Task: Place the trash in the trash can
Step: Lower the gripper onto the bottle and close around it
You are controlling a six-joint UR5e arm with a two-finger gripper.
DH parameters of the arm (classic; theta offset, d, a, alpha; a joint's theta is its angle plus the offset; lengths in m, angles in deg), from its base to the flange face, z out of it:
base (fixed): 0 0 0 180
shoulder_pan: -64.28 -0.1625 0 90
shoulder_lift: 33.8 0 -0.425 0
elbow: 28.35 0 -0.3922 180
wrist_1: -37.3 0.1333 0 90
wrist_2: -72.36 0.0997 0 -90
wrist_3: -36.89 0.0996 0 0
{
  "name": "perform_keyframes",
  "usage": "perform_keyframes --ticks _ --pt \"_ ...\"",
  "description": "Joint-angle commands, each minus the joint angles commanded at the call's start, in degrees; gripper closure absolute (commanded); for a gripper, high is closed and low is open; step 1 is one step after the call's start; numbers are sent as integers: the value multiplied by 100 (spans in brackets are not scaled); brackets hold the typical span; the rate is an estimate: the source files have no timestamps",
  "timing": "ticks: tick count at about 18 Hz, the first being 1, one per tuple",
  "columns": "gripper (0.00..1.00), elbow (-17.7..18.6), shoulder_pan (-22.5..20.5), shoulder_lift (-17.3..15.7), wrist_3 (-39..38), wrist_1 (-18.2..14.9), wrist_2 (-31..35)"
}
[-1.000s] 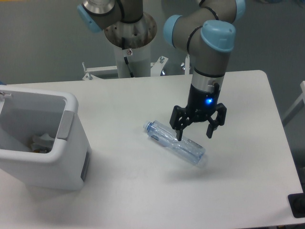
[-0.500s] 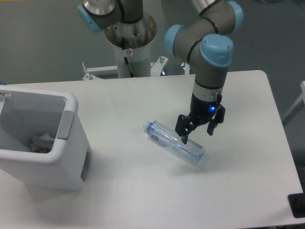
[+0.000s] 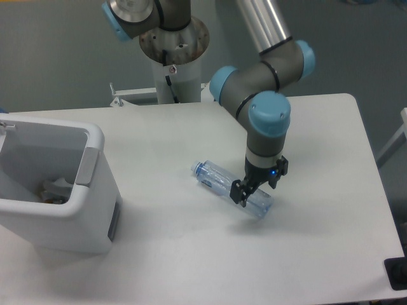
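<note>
Bottle: crushed clear plastic bottle (image 3: 232, 188), bluish cap, lying on white bench (image 3: 191, 254).
Fingers: black gripper (image 3: 254, 188) low astride its far end (closure unclear).
Bin: white boxy trash can (image 3: 60, 190), well apart.

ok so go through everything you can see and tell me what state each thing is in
bottle: lying on its side on the table, cap on, not lifted.
tool: down over the bottle's far end; open or shut, cannot tell.
bin: upright, open top, some litter at the bottom.
table: holds the bin and bottle.
</note>
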Motion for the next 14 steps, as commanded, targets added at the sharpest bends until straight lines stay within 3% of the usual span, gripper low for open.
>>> perform_keyframes --ticks 9,14 --pt "2 -35 159 299 -237 35 334" --pt "23 -131 167 369 -316 35 343"
